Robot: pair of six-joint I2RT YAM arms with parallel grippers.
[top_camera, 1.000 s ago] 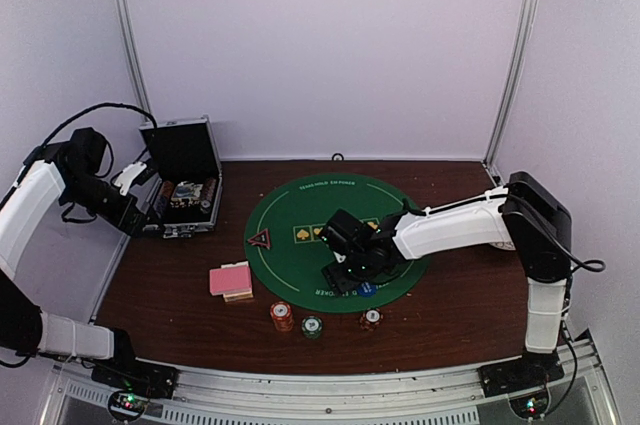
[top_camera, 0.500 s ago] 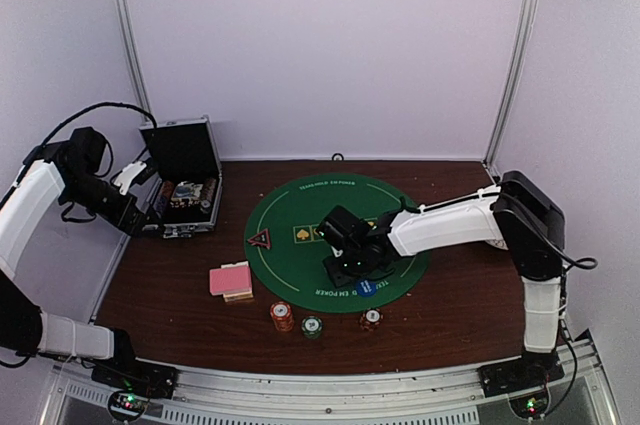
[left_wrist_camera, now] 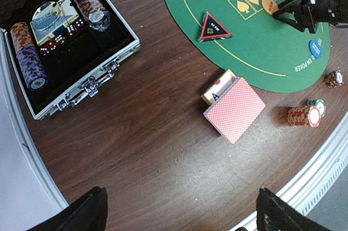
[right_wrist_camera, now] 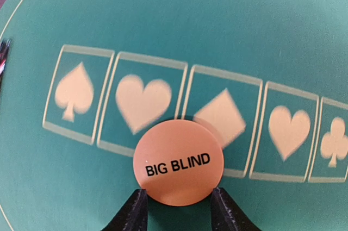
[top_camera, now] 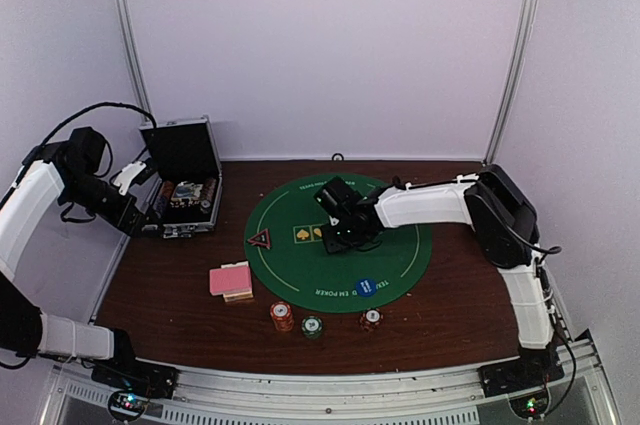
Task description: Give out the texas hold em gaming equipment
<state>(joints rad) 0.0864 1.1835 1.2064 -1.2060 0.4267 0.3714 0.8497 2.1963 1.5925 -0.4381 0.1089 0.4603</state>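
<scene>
Right claw [right_wrist_camera: 178, 213], half closed, pinches the orange disc [right_wrist_camera: 178, 161] between its tips, over suit boxes on the green mat [right_wrist_camera: 163, 8]

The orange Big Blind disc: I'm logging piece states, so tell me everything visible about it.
The orange disc is round, flat, plastic-looking, with BIG BLIND printed in black. The right hand pinches its rim between two dark fingers, over the heart and diamond boxes of the green mat. Whether it touches the mat is unclear.

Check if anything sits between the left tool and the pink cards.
Nothing visible. In the wrist view, only bare table lies between the open left tool and the pink cards; the case sits off to the side.
</scene>
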